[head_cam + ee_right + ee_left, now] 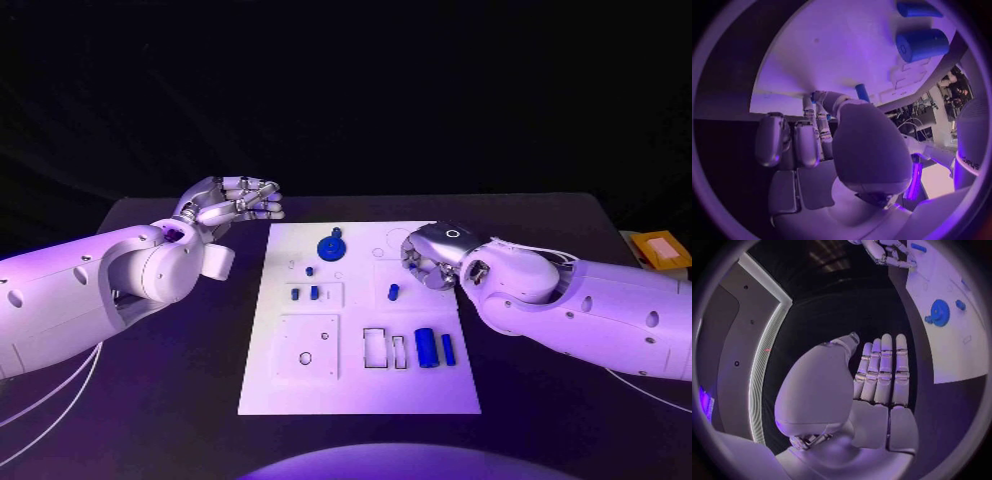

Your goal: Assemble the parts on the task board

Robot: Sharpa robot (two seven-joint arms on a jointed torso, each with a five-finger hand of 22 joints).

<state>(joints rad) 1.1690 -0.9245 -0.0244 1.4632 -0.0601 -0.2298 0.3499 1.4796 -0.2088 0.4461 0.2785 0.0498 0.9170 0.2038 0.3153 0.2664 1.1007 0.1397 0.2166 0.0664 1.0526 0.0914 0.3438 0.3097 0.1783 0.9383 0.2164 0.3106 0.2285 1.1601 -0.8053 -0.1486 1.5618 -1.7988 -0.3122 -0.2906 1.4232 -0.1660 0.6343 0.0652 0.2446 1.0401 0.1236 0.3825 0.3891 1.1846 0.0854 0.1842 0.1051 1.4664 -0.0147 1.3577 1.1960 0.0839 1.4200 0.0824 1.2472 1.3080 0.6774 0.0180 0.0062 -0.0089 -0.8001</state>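
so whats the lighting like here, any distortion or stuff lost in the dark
Head view: violet light on the task board and both arms, background black. Left wrist view: fisheye bends the board's edge, left hand evenly lit. Right wrist view: strong curvature, right hand partly shadowed, its fingertips hard to read.

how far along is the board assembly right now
Early, by the look of it. The round blue gear sits at the far end of the white task board. The thick blue cylinder and slim blue rod lie loose near its right edge. The right hand hovers over the board; the left hand waits beside it, holding nothing.
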